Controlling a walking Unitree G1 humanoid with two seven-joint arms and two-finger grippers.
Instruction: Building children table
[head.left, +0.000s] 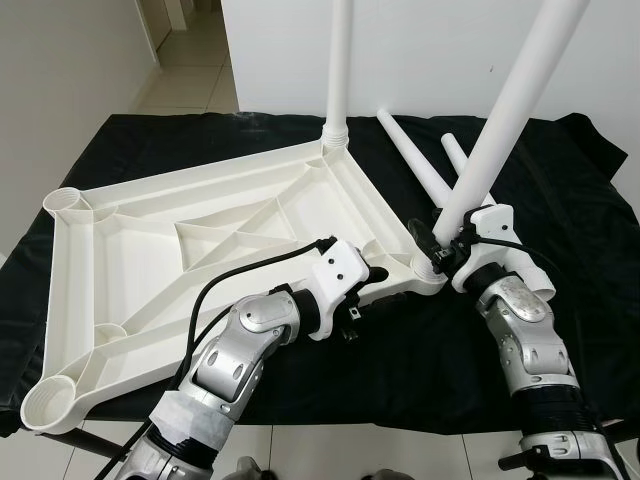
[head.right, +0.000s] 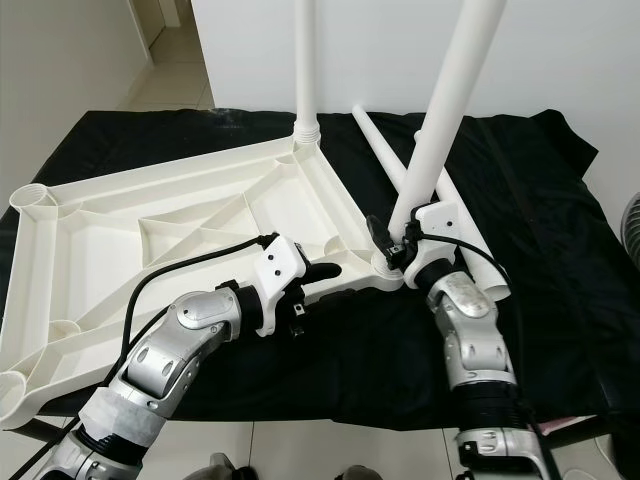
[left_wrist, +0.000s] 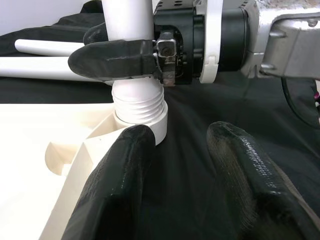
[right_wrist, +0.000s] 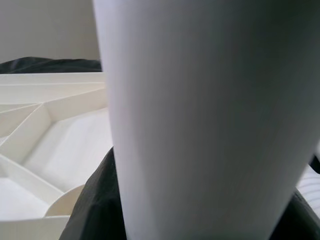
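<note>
- A cloth (head.left: 560, 180) covers the work surface; the upturned tabletop (head.left: 200, 250) lies on its left half, reaching from about 9 o'clock to the centre.
- One leg (head.left: 338, 70) stands upright in the tabletop's far corner socket, at 12 o'clock.
- A second leg (head.left: 505, 120) rises tilted from the near right corner socket (left_wrist: 140, 112), leaning toward 1 o'clock.
- Two loose legs (head.left: 425, 170) lie on the cloth just right of the tabletop, between the two standing legs.
- The right gripper (head.left: 440, 250) sits at that socket, around the tilted leg's base.
- The left gripper (head.left: 385, 285) lies at the tabletop's near edge, just left of the socket.
</note>
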